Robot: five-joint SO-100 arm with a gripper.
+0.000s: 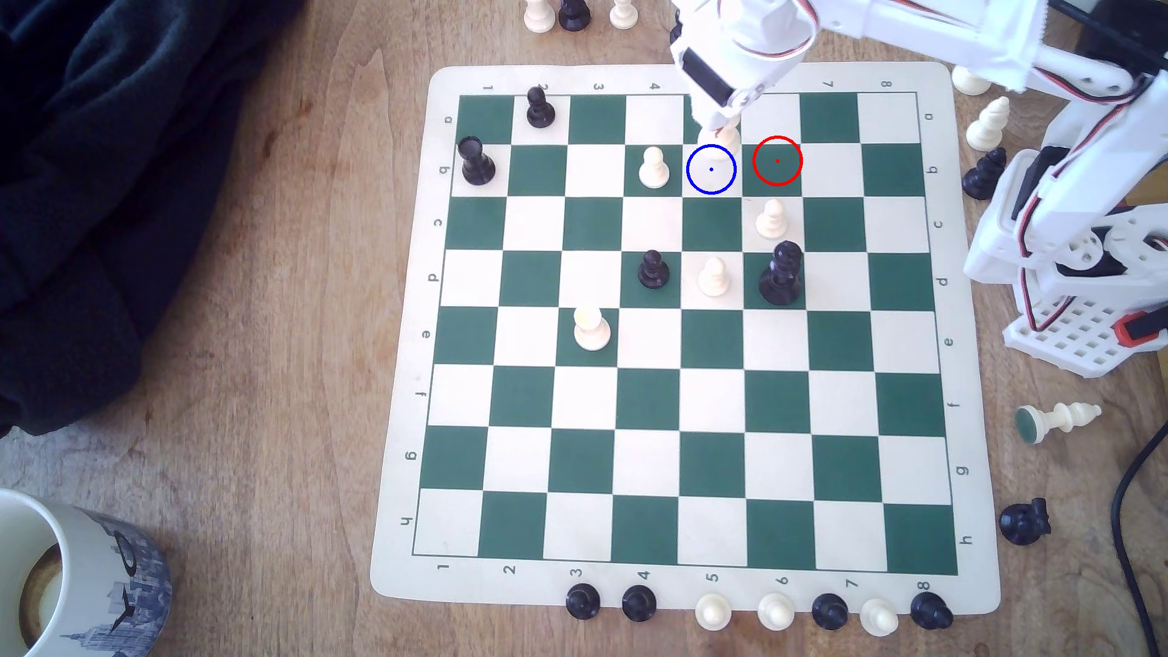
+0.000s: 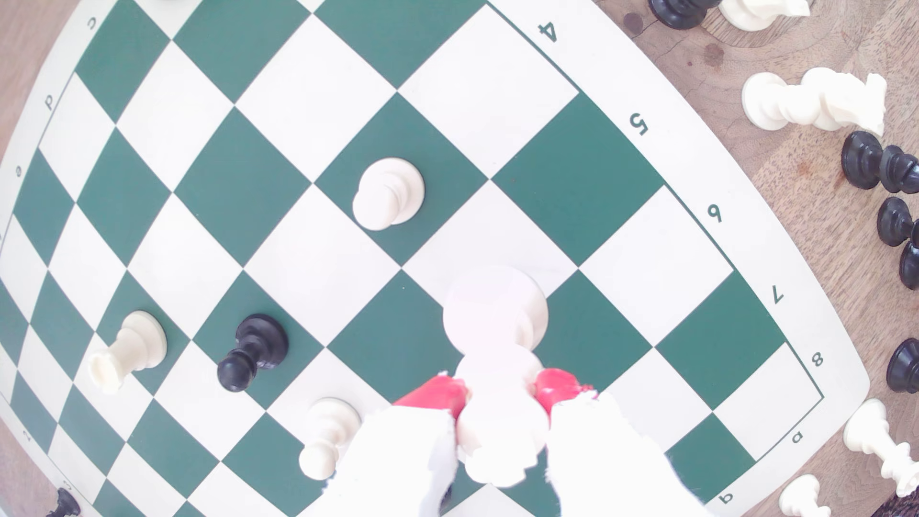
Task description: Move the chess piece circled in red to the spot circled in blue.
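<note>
End effector [image 2: 502, 392], angled down from above, grips the chess piece [image 2: 497, 318] over the spot [image 1: 711, 169].

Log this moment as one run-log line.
phase: carry | tool: shut on cream piece | piece: near blue-ringed square, base contact unclear | red-ringed square: vacated

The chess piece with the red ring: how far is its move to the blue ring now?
Done: the red ring encloses a bare green square, so the chess piece has left it. In hand: the gripper is shut on the piece, red pads against both sides. In the exterior view its base shows just above the blue-ringed spot. Left: centre it in the ring, set it down if not yet standing, open, withdraw.
</note>
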